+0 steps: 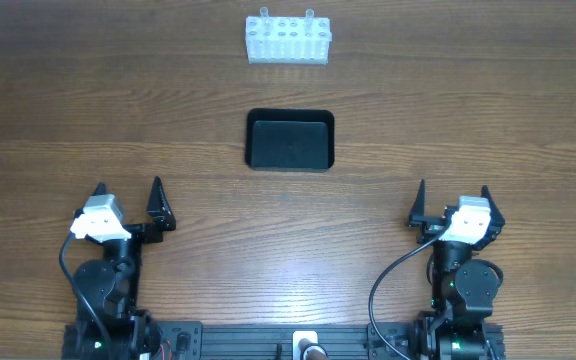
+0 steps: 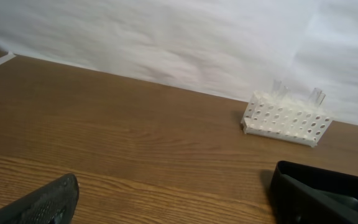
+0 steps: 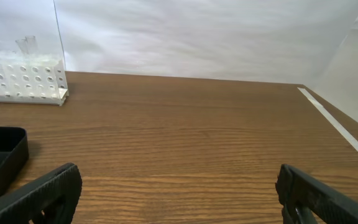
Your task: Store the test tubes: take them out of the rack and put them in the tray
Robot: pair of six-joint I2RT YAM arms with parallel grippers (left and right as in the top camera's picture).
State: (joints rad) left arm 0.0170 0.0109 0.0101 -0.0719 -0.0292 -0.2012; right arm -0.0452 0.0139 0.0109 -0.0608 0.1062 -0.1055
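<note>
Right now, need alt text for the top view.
A white perforated plastic test-tube rack holding two clear tubes stands at the far side of a brown wooden table, with a black rectangular tray just nearer. The left claw and right claw sit open near the arm bases.

White rack point(image 1: 288, 42), black tray point(image 1: 290, 140), brown wood-grain table point(image 1: 118, 110).

The desk point(image 1: 118, 100) is brown wood grain, smooth with a slight sheen. The rack point(image 1: 288, 45) looks like matt white plastic, test tubes point(image 1: 309, 14) clear and see-through. The tray point(image 1: 290, 113) is smooth black plastic, kinda semi-gloss.
</note>
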